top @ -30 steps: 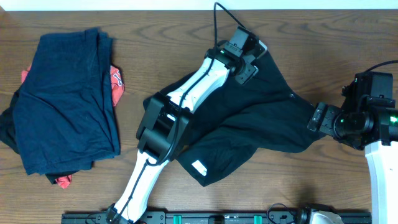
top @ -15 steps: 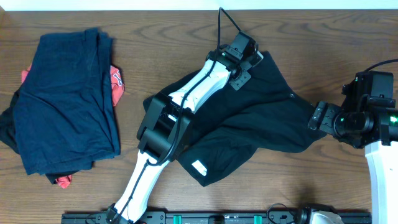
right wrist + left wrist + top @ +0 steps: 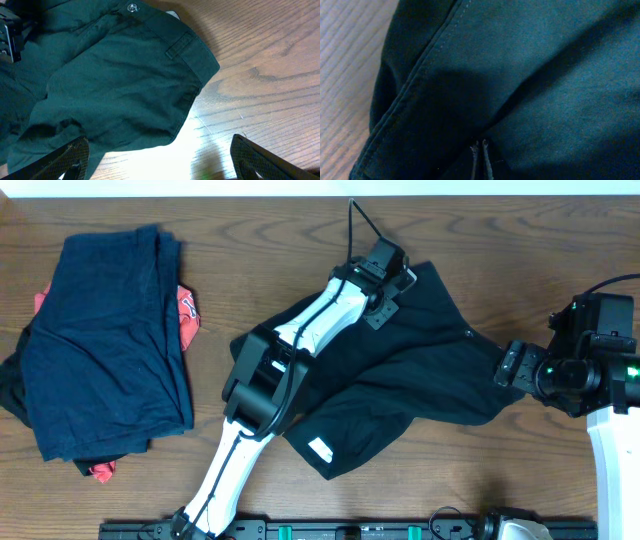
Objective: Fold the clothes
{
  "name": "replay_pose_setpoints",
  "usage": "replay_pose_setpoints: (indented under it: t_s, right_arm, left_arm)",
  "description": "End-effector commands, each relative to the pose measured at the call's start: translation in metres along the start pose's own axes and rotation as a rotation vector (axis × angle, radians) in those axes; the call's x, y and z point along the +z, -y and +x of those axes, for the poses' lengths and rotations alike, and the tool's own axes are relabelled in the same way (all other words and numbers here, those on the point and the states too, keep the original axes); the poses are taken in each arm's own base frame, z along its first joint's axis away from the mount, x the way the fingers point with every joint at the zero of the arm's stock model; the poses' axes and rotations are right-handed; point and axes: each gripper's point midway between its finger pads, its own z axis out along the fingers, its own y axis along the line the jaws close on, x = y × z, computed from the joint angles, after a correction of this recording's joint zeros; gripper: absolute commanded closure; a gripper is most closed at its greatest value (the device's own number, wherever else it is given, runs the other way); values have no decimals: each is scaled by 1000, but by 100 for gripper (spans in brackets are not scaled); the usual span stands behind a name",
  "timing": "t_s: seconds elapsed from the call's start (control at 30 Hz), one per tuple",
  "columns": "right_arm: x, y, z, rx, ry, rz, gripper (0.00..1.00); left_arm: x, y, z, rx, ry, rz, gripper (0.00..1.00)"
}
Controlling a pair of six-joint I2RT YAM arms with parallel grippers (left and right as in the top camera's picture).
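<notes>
where the overhead view looks down on the wooden surface (image 3: pixel 300 220), the black shorts (image 3: pixel 420 370) lie crumpled right of centre. a small white logo (image 3: pixel 320 449) sits on the hem nearest the front edge, too small to read. the left arm (image 3: pixel 320 315) reaches across them, and the left jaws sit at their far edge. the right arm (image 3: pixel 575 375) stands at the right, with the right jaws just beside the shorts' right-hand corner. well apart at the left is a pile with a navy blue garment (image 3: pixel 100 340) on top. a red-orange printed one (image 3: pixel 186 313) pokes out beneath it, its white marks unreadable, and black fabric (image 3: pixel 10 385) shows at the far left.

from the left wrist, dark cloth fills the frame, with a stitched seam (image 3: pixel 427 55) running diagonally. the left jaws are pressed together, pinching a fold of the shorts.

from the right wrist, the right jaws are spread wide, holding nothing, with fingers (image 3: pixel 70 157) at both lower corners. the waistband shows a belt loop (image 3: pixel 180 42) and a metal button (image 3: pixel 132 7).
</notes>
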Motion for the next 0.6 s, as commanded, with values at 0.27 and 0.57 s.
replay_pose_setpoints:
  t_s: [0.27, 0.57]
  right_arm:
    - [-4, -1, -1, -5, 13, -15, 11]
    - [18, -12, -19, -30, 82, -52, 11]
  left_arm:
    - [34, -108, 79, -407, -120, -86, 94]
    - [-4, -197, 144, -854, -168, -120, 93]
